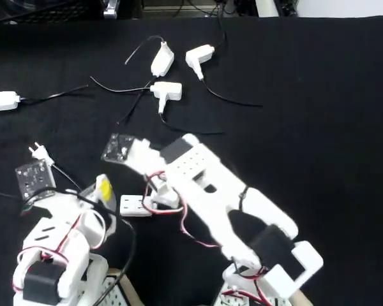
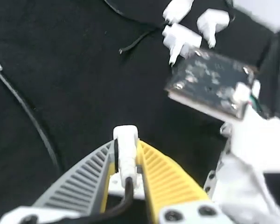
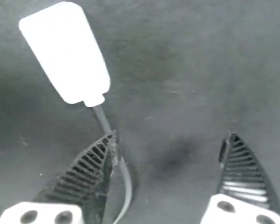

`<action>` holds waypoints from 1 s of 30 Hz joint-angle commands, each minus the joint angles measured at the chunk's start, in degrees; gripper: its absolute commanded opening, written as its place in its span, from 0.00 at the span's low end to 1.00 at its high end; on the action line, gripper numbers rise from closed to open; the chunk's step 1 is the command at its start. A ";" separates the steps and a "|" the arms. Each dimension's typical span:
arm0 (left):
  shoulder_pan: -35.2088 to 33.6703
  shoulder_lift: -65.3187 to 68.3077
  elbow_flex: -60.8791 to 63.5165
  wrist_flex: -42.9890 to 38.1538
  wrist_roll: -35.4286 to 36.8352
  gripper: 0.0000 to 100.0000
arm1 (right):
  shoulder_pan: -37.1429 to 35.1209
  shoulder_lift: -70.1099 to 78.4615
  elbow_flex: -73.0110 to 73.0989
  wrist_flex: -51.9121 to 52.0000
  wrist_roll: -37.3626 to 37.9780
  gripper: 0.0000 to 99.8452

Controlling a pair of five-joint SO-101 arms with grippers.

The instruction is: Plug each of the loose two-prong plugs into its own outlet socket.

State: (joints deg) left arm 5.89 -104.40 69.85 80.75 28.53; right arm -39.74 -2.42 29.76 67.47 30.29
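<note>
My left gripper (image 2: 126, 161) is shut on a white two-prong plug (image 2: 125, 145), held upright between the grey and yellow fingers with its black cord running back. In the high view its yellow finger (image 1: 103, 188) sits beside a white outlet socket block (image 1: 135, 205). My right gripper (image 3: 170, 151) is open just above the black cloth. The white outlet block lies ahead of it, off to one side, and that block's cord (image 3: 105, 122) passes one finger (image 3: 91, 170). Three loose white plugs (image 1: 163, 60), (image 1: 200, 56), (image 1: 167, 91) lie at the far middle.
Another white plug (image 1: 3, 100) lies at the far left and a small one (image 1: 39, 151) near the left arm. The right arm (image 1: 210, 191) stretches diagonally across the table's middle, its camera board (image 2: 210, 88) close to my left gripper. Loose black cords trail between the plugs.
</note>
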 commanded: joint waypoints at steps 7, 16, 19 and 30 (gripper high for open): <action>-18.42 0.00 0.84 1.32 -14.77 0.03 | -6.33 6.55 -3.91 -0.88 -3.08 0.34; -31.34 0.00 4.35 1.05 -21.19 0.03 | -9.14 16.92 -12.35 -0.53 -6.24 0.34; -38.29 0.00 4.35 0.88 -25.41 0.03 | -10.20 19.21 -14.02 -0.53 -6.24 0.34; -49.80 0.00 5.85 0.09 -34.29 0.03 | -12.40 21.23 -17.27 1.14 -6.24 0.34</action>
State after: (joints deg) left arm -42.29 -104.40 74.95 83.03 -4.53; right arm -50.81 18.86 15.34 68.44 24.48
